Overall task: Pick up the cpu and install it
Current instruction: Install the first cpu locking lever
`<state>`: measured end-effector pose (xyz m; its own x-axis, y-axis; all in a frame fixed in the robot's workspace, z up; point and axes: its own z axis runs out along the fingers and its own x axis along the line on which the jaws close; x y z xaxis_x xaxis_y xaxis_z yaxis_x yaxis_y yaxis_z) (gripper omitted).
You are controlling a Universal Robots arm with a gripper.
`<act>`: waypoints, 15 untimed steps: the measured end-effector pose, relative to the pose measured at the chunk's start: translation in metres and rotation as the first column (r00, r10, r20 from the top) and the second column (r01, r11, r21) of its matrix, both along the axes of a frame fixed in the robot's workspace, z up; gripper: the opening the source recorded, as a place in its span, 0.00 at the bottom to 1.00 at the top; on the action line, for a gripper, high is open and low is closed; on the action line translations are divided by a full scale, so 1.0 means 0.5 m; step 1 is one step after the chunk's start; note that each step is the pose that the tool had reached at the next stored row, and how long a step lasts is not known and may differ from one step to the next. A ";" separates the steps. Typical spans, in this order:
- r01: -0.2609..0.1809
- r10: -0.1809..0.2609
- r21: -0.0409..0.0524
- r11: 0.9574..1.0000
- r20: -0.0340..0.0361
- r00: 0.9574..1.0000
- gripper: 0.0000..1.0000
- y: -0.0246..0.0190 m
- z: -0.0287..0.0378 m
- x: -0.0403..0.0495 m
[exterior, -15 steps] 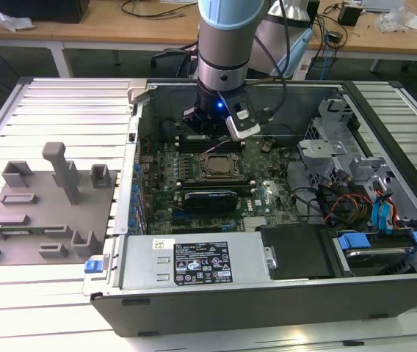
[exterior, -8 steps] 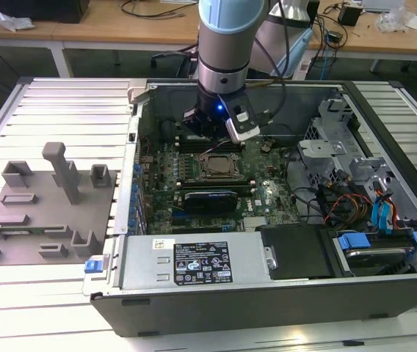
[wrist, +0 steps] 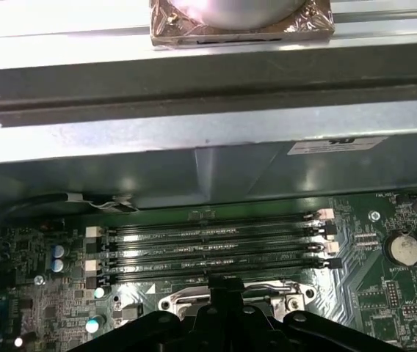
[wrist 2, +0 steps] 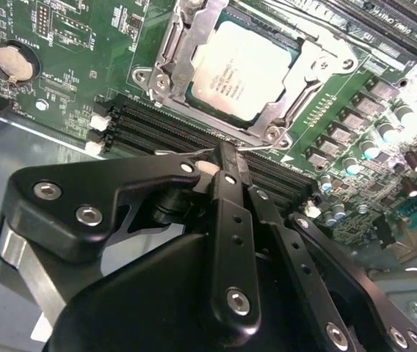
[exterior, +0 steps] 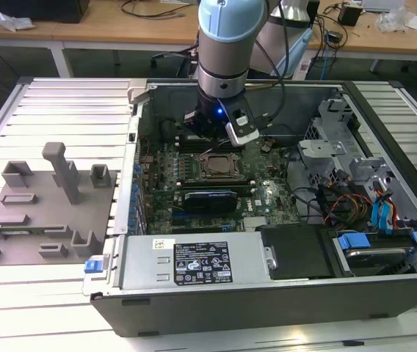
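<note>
Inside the open computer case (exterior: 267, 301) on the slatted desk (exterior: 62, 110), the cpu (wrist 2: 245, 70) lies seated in its socket (wrist 2: 175, 44), with the gripper (wrist 2: 227, 154) closed and empty just beside it, where any downward drift might scrape the memory slots (wrist 2: 157, 128).

- The cpu (wrist 2: 244, 70) is showing a pale, satiny metal top.
- The socket frame (wrist 2: 166, 55) around it is gleaming like bare bright metal.
- The gripper (wrist 2: 227, 155) is looking like matt black metal, its screw heads glinting.
- The motherboard (wrist 2: 69, 51) is shining glossy green.
- The case wall (wrist: 194, 158) is looking like dull grey sheet metal.
- The tray (exterior: 43, 214) is looking like matt grey plastic.
</note>
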<state>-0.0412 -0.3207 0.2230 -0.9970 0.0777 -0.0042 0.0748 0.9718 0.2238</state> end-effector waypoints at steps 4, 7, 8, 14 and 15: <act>0.000 0.000 0.000 1.000 0.001 1.000 0.11 0.0010 -0.006 0.006; 0.000 0.000 0.000 1.000 0.001 1.000 0.11 0.0065 -0.011 0.014; 0.000 0.000 0.000 1.000 0.001 1.000 0.11 0.0114 -0.013 0.015; 0.000 0.000 -0.003 1.000 0.036 0.999 0.11 0.0186 -0.020 0.015; 0.000 0.000 -0.005 1.000 0.051 0.999 0.11 0.0185 -0.021 0.015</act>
<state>-0.0336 -0.3114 0.2127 -0.9954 0.0776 -0.0554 0.0634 0.9729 0.2225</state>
